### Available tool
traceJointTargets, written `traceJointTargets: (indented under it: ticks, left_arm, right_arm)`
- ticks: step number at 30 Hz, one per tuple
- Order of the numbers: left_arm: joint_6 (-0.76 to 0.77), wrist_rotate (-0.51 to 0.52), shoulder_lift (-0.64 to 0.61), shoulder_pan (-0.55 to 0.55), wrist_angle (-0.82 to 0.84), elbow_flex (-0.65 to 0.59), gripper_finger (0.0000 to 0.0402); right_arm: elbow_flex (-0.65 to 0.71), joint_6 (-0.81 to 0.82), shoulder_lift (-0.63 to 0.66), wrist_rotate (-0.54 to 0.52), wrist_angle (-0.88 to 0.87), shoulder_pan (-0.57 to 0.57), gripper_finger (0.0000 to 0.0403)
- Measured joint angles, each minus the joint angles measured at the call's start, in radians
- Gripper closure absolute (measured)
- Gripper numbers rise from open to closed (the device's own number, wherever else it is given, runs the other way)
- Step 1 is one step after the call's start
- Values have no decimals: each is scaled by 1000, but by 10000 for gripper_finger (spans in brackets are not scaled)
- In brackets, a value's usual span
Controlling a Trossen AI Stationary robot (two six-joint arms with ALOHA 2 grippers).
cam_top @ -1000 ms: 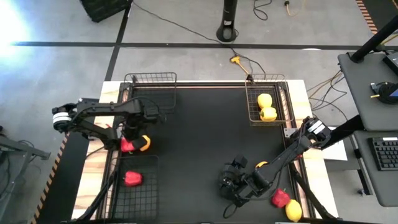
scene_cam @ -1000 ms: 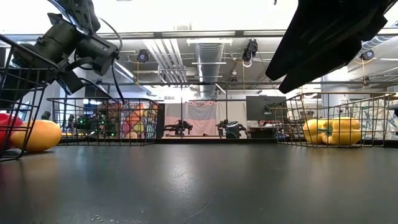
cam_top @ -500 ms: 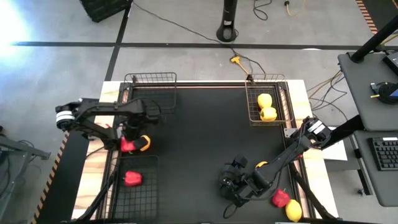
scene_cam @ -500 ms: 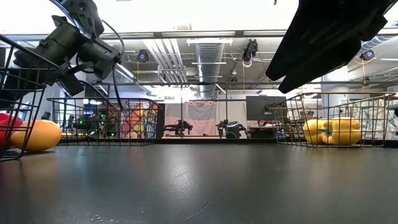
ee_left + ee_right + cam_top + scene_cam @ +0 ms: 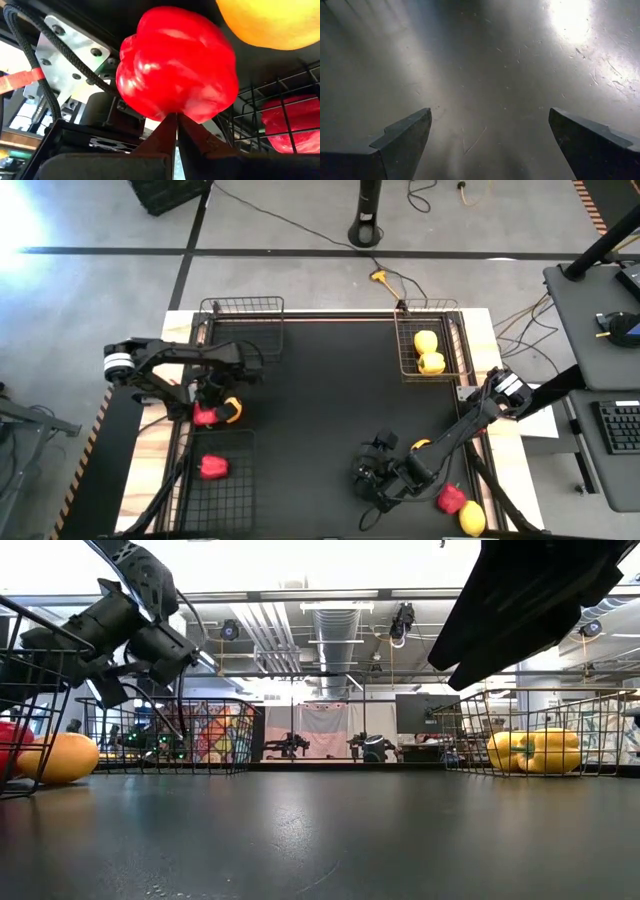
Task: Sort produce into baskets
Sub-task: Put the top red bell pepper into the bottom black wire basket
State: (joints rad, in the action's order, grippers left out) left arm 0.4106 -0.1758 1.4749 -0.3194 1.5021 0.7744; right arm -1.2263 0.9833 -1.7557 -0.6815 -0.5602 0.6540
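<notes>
Left pincer [image 5: 175, 119]: I see it pinched together, empty, just beside the lumpy red bell pepper [image 5: 175, 62].
Right pincer [image 5: 490, 142]: I have it spread wide over the bare black desk [image 5: 485, 75].
Yellow bell peppers [image 5: 428, 352]: in the coppery wire-mesh basket [image 5: 405, 345].

Red bell pepper [image 5: 177, 65] glossy, white highlights. Yellow-orange fruit [image 5: 272, 22] beside it. Second red pepper [image 5: 212, 468] in black wire basket [image 5: 238, 498]. Two yellow peppers [image 5: 429, 352] in coppery-brown basket [image 5: 404, 350]. Red pepper [image 5: 451, 499] and yellow lemon [image 5: 472, 519] at table's near right corner. Table top [image 5: 330, 400] matte black, edges pale wood. Arms dark; left wrist ring [image 5: 118, 361] white. Floor grey, black line.
</notes>
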Motion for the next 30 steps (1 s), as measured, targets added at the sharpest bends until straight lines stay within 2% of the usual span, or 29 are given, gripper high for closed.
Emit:
traceJointTargets:
  ticks: [8, 16, 24, 30]
  left_arm:
    - [-9, -18, -24, 62, -67, 74, 401]
    - [2, -17, -67, 205, -227, 287, 401]
    - [56, 111, -69, 236, -116, 470, 401]
    - [99, 203, -70, 236, 29, 487, 401]
  right_arm:
    - [0, 0, 0, 0, -2, 0, 9]
    - [0, 1, 0, 0, -3, 0, 9]
    - [0, 4, 0, 0, -3, 0, 9]
    - [0, 4, 0, 0, -2, 0, 9]
